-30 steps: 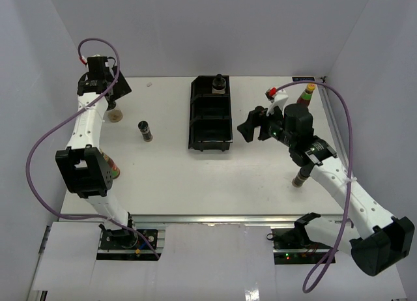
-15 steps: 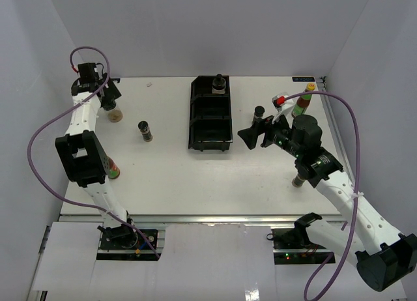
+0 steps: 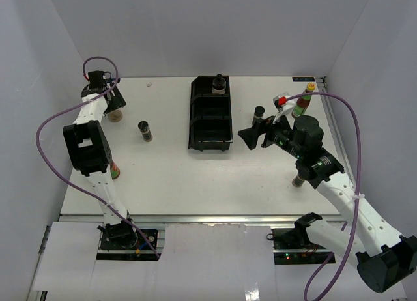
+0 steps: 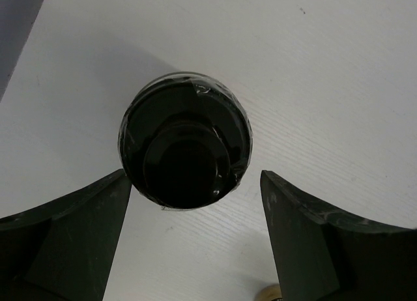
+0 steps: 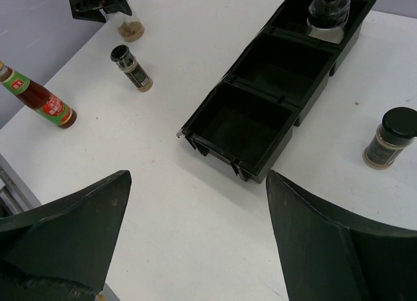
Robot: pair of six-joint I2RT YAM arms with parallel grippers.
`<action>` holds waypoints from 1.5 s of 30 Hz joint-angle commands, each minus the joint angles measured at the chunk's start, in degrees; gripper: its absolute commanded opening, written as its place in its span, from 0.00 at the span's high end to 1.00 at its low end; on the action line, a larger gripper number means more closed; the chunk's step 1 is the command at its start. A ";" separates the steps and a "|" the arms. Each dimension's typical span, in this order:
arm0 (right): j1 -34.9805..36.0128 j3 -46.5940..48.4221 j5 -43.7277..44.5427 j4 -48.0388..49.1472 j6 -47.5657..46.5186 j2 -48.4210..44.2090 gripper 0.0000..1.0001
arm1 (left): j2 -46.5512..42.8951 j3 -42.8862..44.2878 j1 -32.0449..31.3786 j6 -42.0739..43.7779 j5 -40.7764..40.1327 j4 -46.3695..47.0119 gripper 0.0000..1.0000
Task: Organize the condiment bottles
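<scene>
In the left wrist view I look straight down on the black cap of a short jar (image 4: 184, 139). My left gripper (image 4: 193, 176) is open around it, with a gap still showing on the right side. From above, this tan jar (image 3: 115, 115) stands at the far left under the left gripper (image 3: 109, 100). Another jar (image 3: 144, 130) stands between it and the tray. A third jar (image 3: 219, 85) sits in the far compartment of the black tray (image 3: 195, 128). My right gripper (image 3: 251, 135) hovers open to the right of the tray, beside a jar (image 3: 259, 111).
A red sauce bottle (image 3: 113, 168) stands by the left arm, and a second one (image 3: 302, 101) stands at the far right. Another bottle (image 3: 300, 179) shows under the right forearm. The tray's two near compartments (image 5: 244, 128) hold nothing. White walls enclose the table.
The left gripper has moved down and settled over the tan jar, its jaws narrowing a little. The right arm swung slightly away from the tray and uncovered the jar beside it, then held still.
</scene>
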 commanded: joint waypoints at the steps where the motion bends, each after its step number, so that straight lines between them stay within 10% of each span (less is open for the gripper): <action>1: 0.03 0.17 -0.14 3.33 -0.29 -0.86 0.10 | -1.34 2.12 -0.08 1.20 -1.34 3.61 0.10; 26: 0.03 -0.80 -0.31 3.33 -0.99 -2.71 0.10 | 2.61 5.97 -0.08 2.53 -1.66 2.48 0.22; 37: 0.03 -1.18 0.31 3.33 -1.08 -3.43 0.10 | 1.66 7.12 -1.56 3.37 -2.02 1.30 0.94; 45: 0.03 -0.12 0.60 2.82 -1.24 -3.45 0.10 | -4.63 7.48 -8.81 4.32 -6.78 0.86 1.00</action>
